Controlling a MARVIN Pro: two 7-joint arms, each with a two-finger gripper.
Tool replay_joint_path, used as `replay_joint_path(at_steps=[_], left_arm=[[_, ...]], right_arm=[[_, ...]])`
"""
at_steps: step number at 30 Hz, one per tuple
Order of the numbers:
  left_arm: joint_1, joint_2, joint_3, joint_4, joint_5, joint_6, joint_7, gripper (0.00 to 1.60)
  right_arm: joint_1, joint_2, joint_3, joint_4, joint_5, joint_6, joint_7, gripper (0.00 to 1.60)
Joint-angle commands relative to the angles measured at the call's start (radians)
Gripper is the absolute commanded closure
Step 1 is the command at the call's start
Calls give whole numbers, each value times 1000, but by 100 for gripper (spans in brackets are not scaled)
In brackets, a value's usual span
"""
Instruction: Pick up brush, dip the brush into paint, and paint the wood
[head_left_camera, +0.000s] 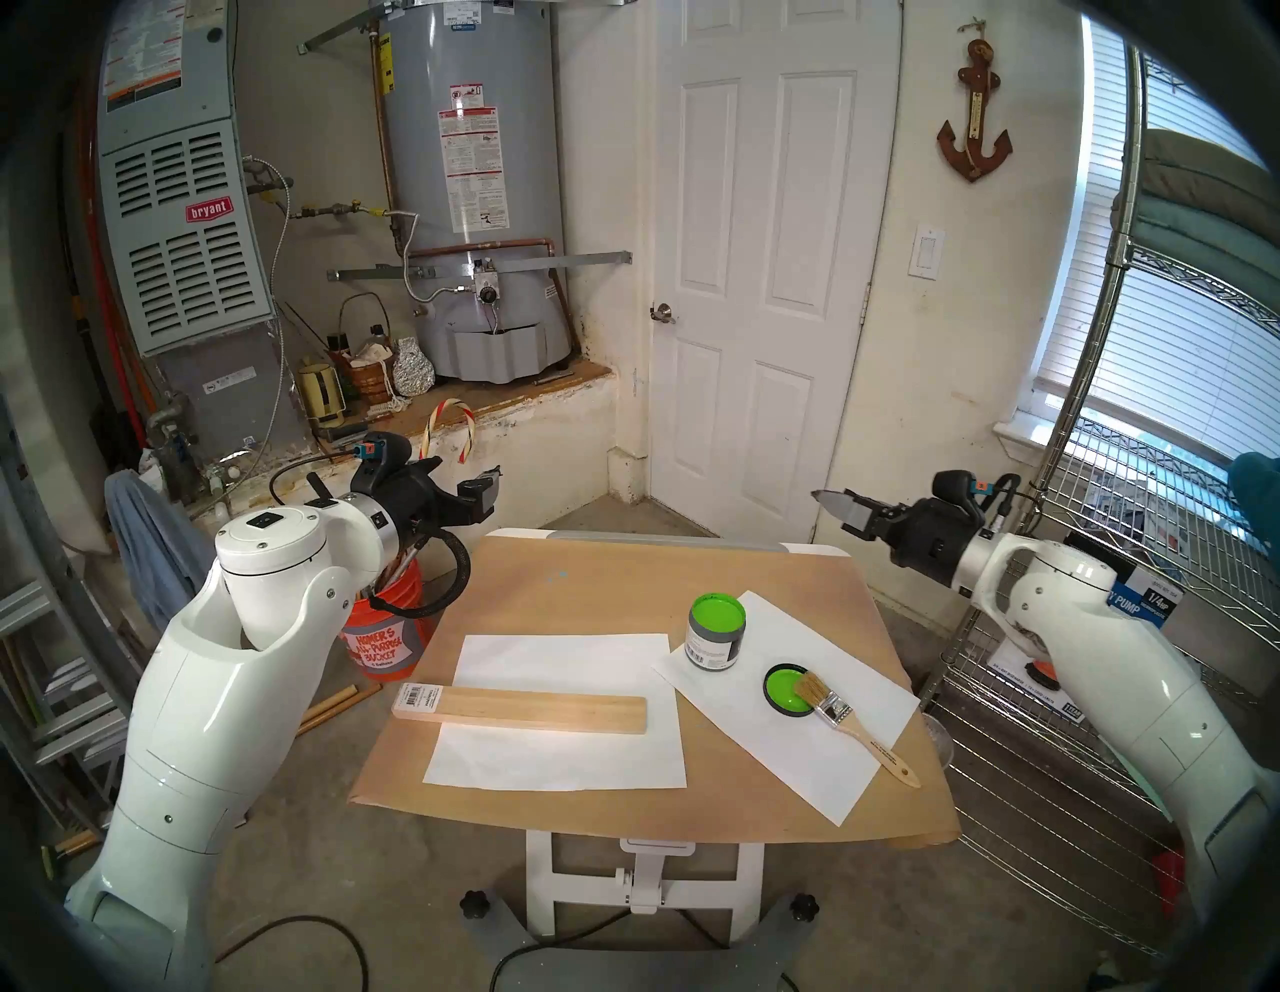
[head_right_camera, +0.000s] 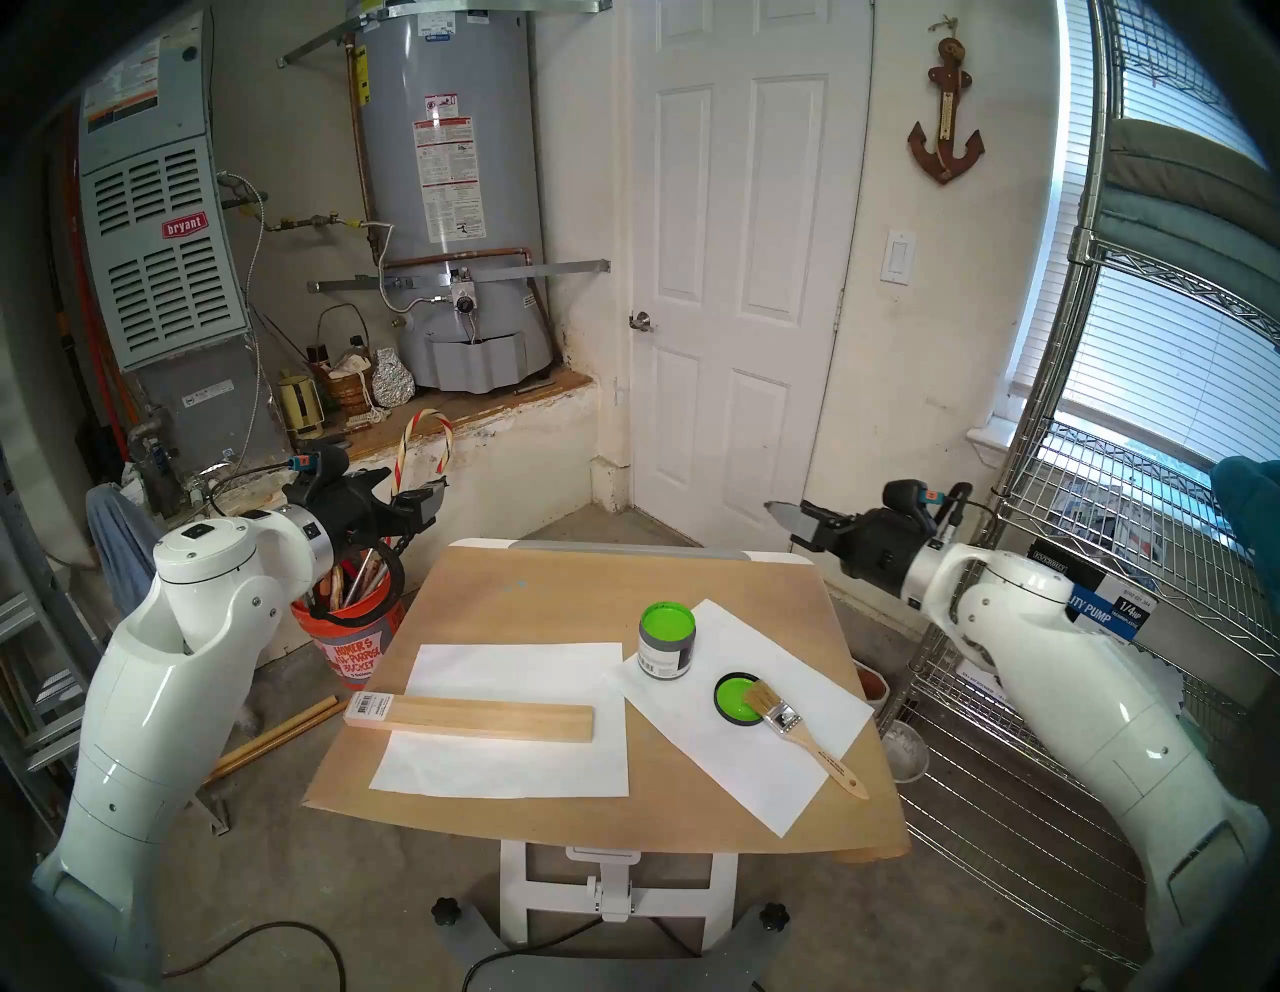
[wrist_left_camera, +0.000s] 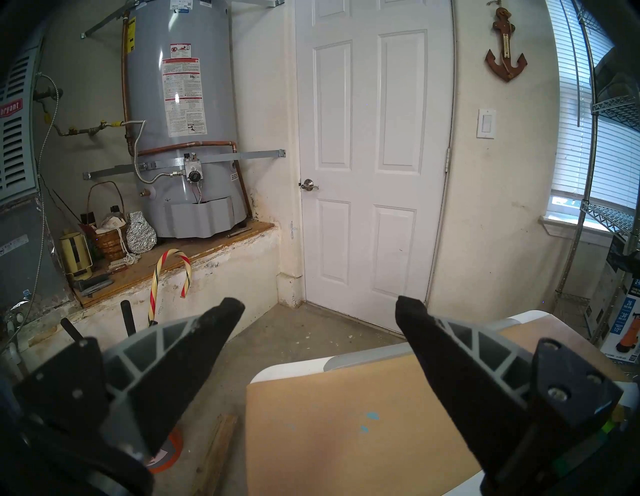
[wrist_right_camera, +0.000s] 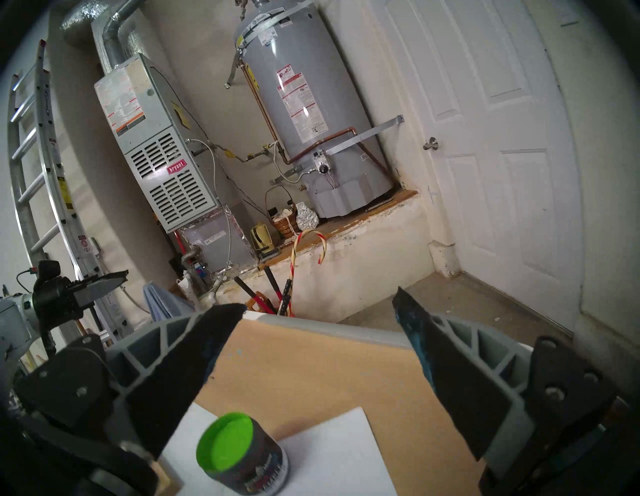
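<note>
Both grippers, left gripper (wrist_left_camera: 320, 308) and right gripper (wrist_right_camera: 318, 308), hang spread and empty, while the small wooden-handled flat brush (head_left_camera: 853, 725) rests bristles-first on the green-coated black lid (head_left_camera: 783, 688), probably staged for grabbing.

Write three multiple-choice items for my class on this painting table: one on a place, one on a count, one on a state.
1. Where do the bristles of the small wooden-handled flat paintbrush rest?
A. on the black round lid coated green
B. on the long pale wooden board
C. inside the small grey paint can

2. How many white paper sheets lie on the brown-paper-covered table?
A. one
B. two
C. three

3. What state is the right hand in?
A. open, empty
B. shut on the brush
C. shut on the can

Answers: 1 A, bristles overlap the lid; 2 B, one under the board, one under the can; 3 A, fingers apart above the table.
</note>
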Motion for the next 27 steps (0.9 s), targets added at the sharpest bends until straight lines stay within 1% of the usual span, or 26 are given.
replay_joint_path(at_steps=[1, 2, 3, 5, 9, 10, 11, 12, 14, 15, 16, 17, 18, 19, 20, 21, 22, 23, 24, 25, 26, 27], left_arm=[[-9, 1, -6, -11, 0, -3, 0, 0], [-9, 1, -6, -11, 0, -3, 0, 0], [-10, 1, -5, -11, 0, -3, 0, 0], [-10, 1, -5, -11, 0, -3, 0, 0], [-10, 1, -5, -10, 0, -4, 0, 0], [-10, 1, -5, -10, 0, -4, 0, 0], [-10, 2, -5, -10, 0, -4, 0, 0], [-10, 2, -5, -10, 0, -4, 0, 0], [-10, 2, -5, -10, 0, -4, 0, 0], [-10, 2, -5, -10, 0, -4, 0, 0], [-10, 2, -4, -9, 0, -4, 0, 0], [-10, 2, -5, -10, 0, -4, 0, 0], [-10, 2, -4, -9, 0, -4, 0, 0], [-10, 2, -4, -9, 0, -4, 0, 0], [-10, 2, -4, -9, 0, -4, 0, 0], [-10, 2, -4, -9, 0, -4, 0, 0], [-10, 2, -4, -9, 0, -4, 0, 0], [-10, 2, -4, -9, 0, -4, 0, 0], [-10, 2, -4, -9, 0, -4, 0, 0], [-10, 2, -4, -9, 0, -4, 0, 0], [-10, 2, -4, -9, 0, -4, 0, 0], [-10, 2, -4, -9, 0, -4, 0, 0]], right_arm=[[-111, 110, 43, 1, -27, 20, 114, 0], [-111, 110, 43, 1, -27, 20, 114, 0], [-134, 130, 46, -4, -28, 19, 141, 0], [-161, 152, 44, -2, -32, 22, 174, 0], [-214, 195, 32, -6, -77, -10, 241, 0], [-233, 211, 35, -7, -91, -35, 262, 0], [-270, 235, 41, -9, -119, -73, 281, 0], [-294, 243, 51, -9, -131, -96, 291, 0], [-285, 245, 43, -3, -142, -103, 297, 0], [-310, 255, 54, -5, -151, -127, 311, 0], [-315, 255, 57, -3, -169, -132, 307, 0], [-339, 263, 61, -5, -170, -160, 324, 0], [-342, 263, 58, -1, -171, -165, 333, 0], [-364, 270, 64, -5, -183, -189, 338, 0], [-369, 276, 56, -7, -198, -196, 348, 0], [-403, 284, 64, -12, -208, -233, 354, 0], [-400, 284, 55, -8, -216, -232, 362, 0], [-418, 291, 57, -10, -226, -253, 372, 0], [-418, 291, 57, -10, -226, -253, 372, 0], [-445, 296, 66, -13, -245, -285, 374, 0], [-445, 297, 63, -12, -251, -287, 382, 0], [-469, 303, 74, -16, -260, -314, 385, 0]])
